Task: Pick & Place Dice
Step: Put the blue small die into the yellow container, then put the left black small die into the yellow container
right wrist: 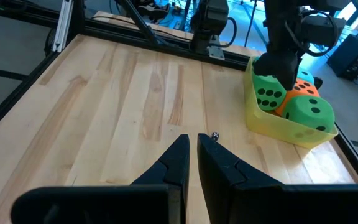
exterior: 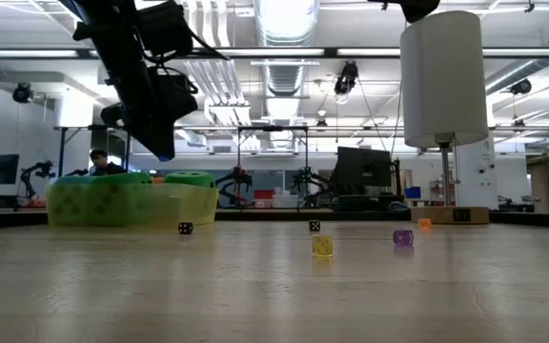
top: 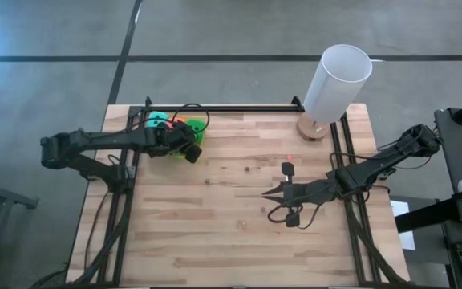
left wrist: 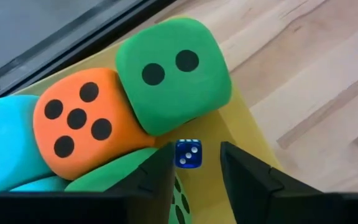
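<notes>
left gripper (left wrist: 194, 177) is over the yellow tray (left wrist: 241, 134) at the far left corner of the counter (top: 239, 217). its fingers are apart, with a small blue die (left wrist: 188, 154) in the gap between the tips; can't tell if they touch it. right beside that die in the tray: a green die (left wrist: 173, 74) two pips up, pressed against an orange die (left wrist: 79, 121) showing five, a teal die (left wrist: 2, 140) past the orange one, and another green die (left wrist: 120, 174) under the left fingertip.

right gripper (right wrist: 191, 149) is well above the middle-right of the counter, fingers nearly together, nothing between them. a tiny dark die (right wrist: 215, 135) lies on the wood just ahead of it.

low view also shows small dice loose on the counter: a black die (exterior: 186, 228), a yellow die (exterior: 322, 246) and a purple die (exterior: 403, 237). white lamp (top: 335, 84) stands at the far right corner.
</notes>
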